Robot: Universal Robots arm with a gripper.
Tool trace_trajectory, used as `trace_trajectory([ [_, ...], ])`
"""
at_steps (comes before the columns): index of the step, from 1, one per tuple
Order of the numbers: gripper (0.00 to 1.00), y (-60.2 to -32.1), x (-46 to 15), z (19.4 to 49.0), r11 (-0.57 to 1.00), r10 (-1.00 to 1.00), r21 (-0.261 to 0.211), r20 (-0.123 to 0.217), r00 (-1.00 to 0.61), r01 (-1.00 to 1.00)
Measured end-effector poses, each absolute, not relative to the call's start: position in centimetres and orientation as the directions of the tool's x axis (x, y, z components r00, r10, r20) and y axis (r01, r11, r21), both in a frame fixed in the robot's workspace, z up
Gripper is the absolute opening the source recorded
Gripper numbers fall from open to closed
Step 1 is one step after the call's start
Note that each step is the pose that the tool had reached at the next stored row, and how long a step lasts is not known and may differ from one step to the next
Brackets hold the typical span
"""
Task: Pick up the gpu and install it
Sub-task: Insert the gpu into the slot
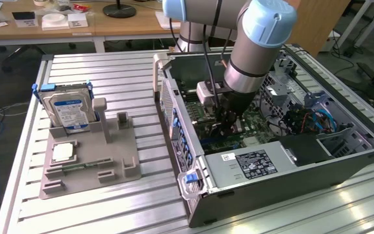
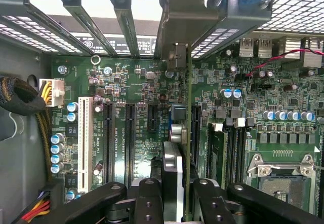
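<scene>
The gripper [image 1: 227,124] is seen inside the open computer case [image 1: 343,165], its fingers [image 2: 148,203] partly closed and clamped on the gpu [image 2: 187,21]. The card is held on edge over the motherboard [image 2: 136,82], just beside the dark expansion slots [image 2: 129,138]. Its long axis is set parallel to those slots, and its pale metal bracket end is pointed at the case's rear wall. Whether it is seated cannot be told.
</scene>
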State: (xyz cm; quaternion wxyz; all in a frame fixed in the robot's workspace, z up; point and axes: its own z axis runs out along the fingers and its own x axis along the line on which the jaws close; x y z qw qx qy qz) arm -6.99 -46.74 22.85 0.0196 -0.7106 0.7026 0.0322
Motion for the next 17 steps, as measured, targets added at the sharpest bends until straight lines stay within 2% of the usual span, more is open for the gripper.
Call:
trace_trajectory([
  [17,0.28,-46.75,-7.0,23.49,-0.012,-0.997,0.018,-0.072,0.01,-1.0],
])
